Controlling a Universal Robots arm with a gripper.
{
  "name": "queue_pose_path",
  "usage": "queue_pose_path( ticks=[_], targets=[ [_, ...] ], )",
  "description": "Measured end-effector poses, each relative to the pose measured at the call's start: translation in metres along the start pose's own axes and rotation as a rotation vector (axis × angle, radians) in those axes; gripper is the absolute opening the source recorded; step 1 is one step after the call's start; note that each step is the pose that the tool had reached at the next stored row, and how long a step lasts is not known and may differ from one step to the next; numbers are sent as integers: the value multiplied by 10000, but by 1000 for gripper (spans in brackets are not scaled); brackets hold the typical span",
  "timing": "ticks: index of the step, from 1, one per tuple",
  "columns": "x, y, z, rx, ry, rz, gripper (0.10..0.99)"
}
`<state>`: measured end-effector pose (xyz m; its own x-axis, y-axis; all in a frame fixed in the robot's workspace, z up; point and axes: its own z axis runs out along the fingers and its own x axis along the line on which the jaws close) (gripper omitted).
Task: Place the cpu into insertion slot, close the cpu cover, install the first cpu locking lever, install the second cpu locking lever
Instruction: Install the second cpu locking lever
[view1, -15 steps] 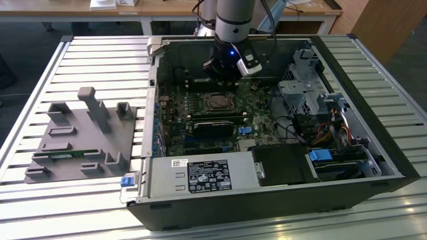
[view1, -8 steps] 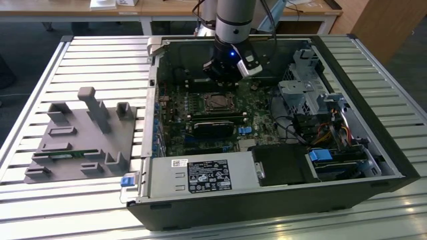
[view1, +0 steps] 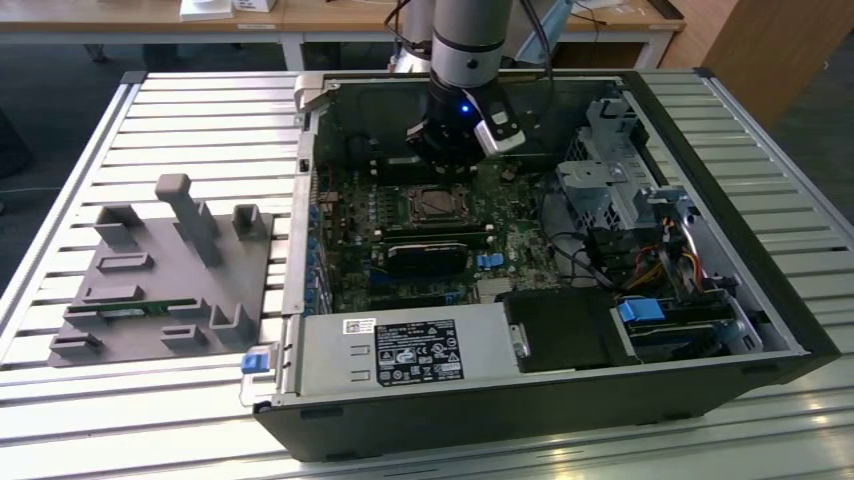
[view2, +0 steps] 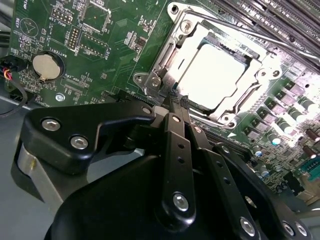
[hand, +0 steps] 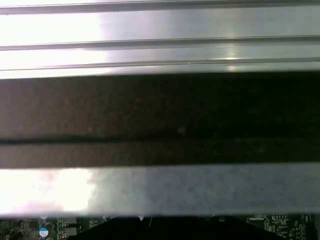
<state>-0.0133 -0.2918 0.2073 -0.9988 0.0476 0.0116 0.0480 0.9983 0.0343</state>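
One cpu (view2: 215, 75) sits flat in its socket under the thin, springy cpu cover (view2: 167, 62); my pincer (view2: 178, 102), nipped nearly shut and empty, hovers at the frame's edge.

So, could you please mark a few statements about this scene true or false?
1. The cpu sits in the socket. True.
2. The cover stands raised upright. False: it lies flat around the cpu.
3. The tool hovers over the grey fixture. False: it is inside the case, at the socket's edge.
4. A coin battery sits on the board. True.
5. The fixture lies on the exterior view's right of the case. False: it lies on the left.
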Motion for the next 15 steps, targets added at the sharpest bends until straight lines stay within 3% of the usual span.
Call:
queue_pose_path(
  ticks=[8,15],
  targets=[
    [0,-6,-10,2,1,0,106],
    [3,-1,-135,0,0,0,106]
  ],
)
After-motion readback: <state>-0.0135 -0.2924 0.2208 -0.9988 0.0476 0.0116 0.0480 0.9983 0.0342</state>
